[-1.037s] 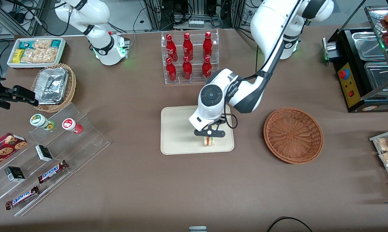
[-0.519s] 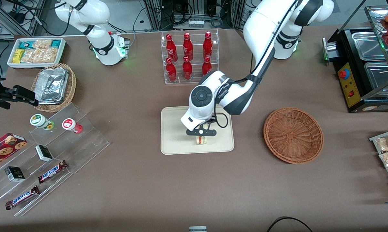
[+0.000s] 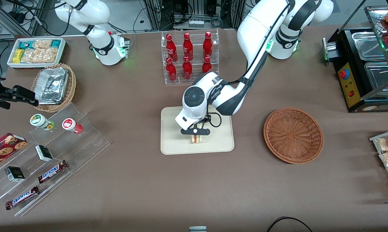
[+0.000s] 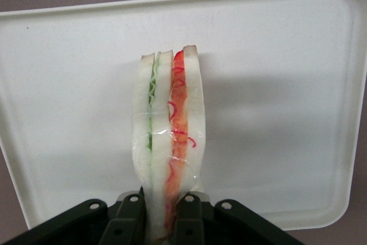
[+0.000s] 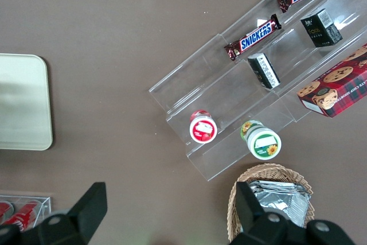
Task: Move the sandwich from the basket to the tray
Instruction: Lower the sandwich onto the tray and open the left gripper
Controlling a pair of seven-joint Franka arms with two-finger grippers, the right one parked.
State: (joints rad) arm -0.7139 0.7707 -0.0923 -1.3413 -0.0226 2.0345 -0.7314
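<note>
the gripper (image 3: 196, 137) is clenched on the sandwich (image 3: 197, 139), holding it upright over the tray (image 3: 173, 145), nearer the tray's front-camera edge. the basket (image 3: 293, 135) sits on the tabletop well apart, toward the working arm's end.

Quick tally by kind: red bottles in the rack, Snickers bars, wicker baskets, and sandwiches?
Red bottles: 6
Snickers bars: 2
Wicker baskets, the basket and the tan foil-container basket: 2
Sandwich, held in the gripper over the tray: 1
Total: 11
</note>
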